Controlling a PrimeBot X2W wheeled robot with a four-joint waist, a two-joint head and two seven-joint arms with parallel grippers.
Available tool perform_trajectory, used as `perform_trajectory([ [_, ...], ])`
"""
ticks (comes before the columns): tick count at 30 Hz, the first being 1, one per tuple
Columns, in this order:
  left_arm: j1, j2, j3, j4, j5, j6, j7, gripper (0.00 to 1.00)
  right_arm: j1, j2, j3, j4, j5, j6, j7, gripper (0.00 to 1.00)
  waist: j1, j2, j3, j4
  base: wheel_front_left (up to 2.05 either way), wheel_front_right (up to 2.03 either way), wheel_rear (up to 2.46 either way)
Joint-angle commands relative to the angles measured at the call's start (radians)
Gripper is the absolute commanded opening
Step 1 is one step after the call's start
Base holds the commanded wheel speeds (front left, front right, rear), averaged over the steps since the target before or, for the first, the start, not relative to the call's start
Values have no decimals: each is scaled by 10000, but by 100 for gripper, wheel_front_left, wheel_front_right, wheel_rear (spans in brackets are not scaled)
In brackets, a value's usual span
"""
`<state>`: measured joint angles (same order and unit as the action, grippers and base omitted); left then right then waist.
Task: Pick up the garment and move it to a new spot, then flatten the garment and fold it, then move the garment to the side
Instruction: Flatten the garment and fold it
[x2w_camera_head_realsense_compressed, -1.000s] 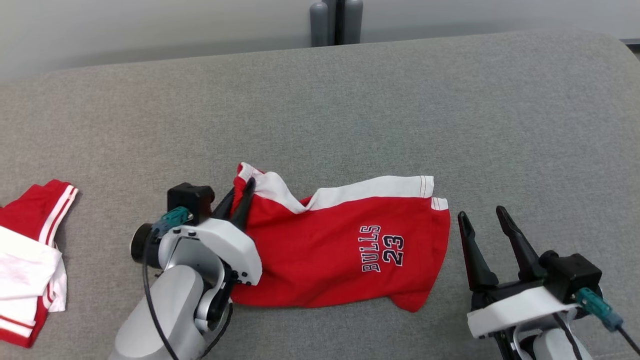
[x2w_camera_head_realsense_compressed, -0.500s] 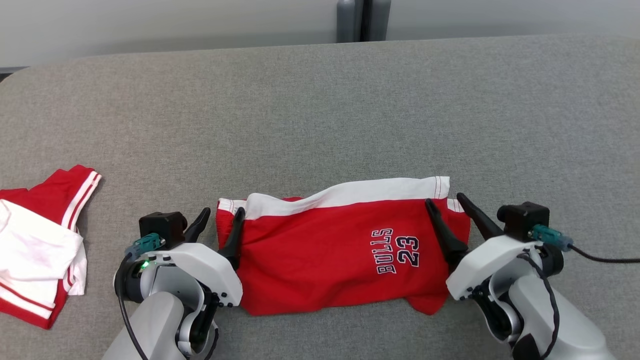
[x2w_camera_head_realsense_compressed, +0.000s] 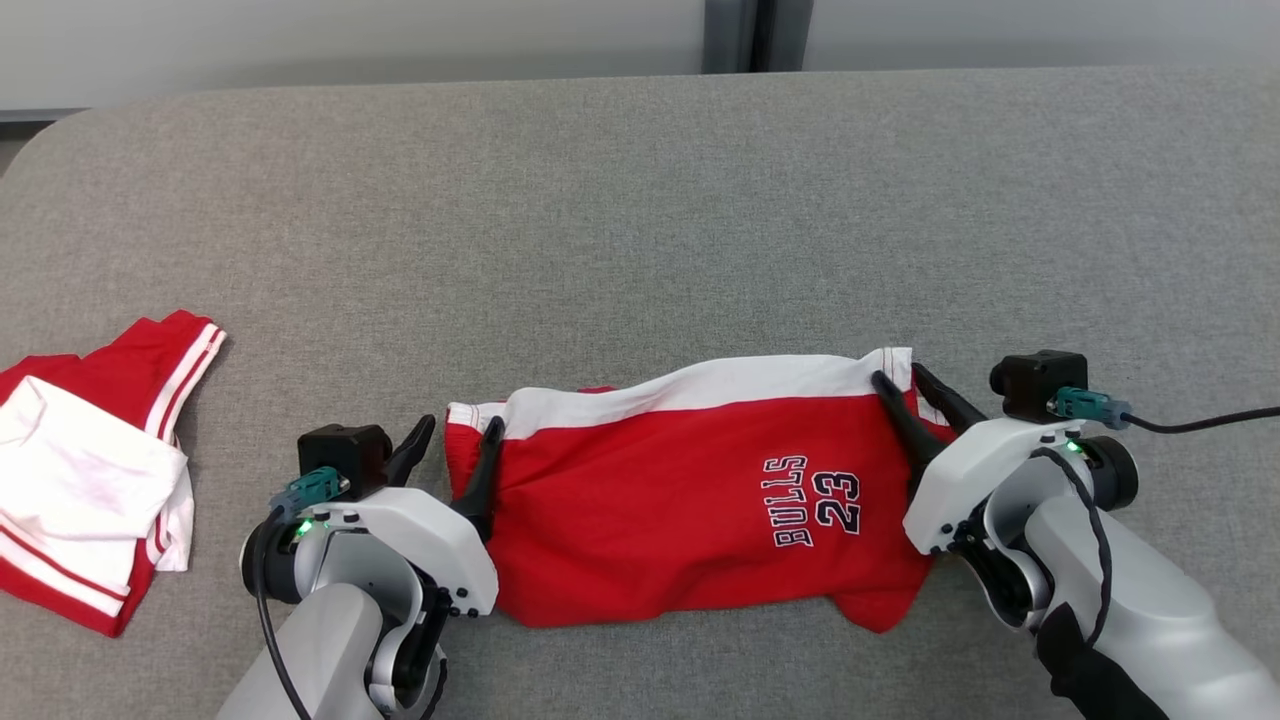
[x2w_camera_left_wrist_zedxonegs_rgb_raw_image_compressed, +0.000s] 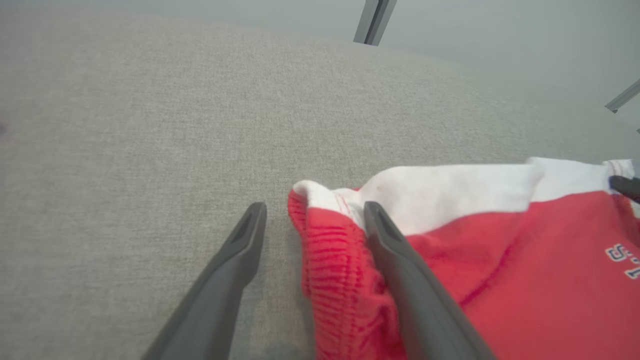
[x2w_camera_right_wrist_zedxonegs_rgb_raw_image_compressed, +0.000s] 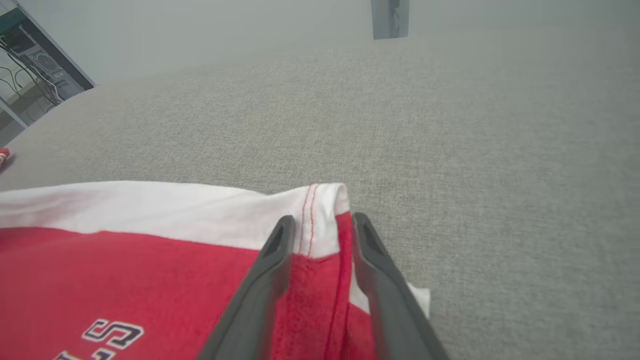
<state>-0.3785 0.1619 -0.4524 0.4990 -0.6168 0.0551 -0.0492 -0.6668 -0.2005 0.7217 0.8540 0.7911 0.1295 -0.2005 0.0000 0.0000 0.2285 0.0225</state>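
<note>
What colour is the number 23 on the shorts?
The 23 is black with a white outline; head view shows it best.

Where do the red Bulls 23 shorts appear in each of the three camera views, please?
Head view: the red Bulls 23 shorts lie at lower centre on the grey fabric surface.
Left wrist view: lower right, with the elastic waistband end reaching bottom centre.
Right wrist view: lower left, with a white-banded corner at bottom centre.
Shared landmark: the dark post beyond the surface's far edge, at the top of each view.
</note>
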Motion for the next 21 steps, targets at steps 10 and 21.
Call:
perform_trajectory([
  [10,-420,236,104,31,26,165,24,100,-103,-445,900,324,122,23,-519,0,0,0,55,-126,0,0,0],
  [21,-1085,824,-74,-292,78,847,2243,49,-262,-301,1505,488,161,23,-661,0,0,0,25,-538,0,0,0],
])
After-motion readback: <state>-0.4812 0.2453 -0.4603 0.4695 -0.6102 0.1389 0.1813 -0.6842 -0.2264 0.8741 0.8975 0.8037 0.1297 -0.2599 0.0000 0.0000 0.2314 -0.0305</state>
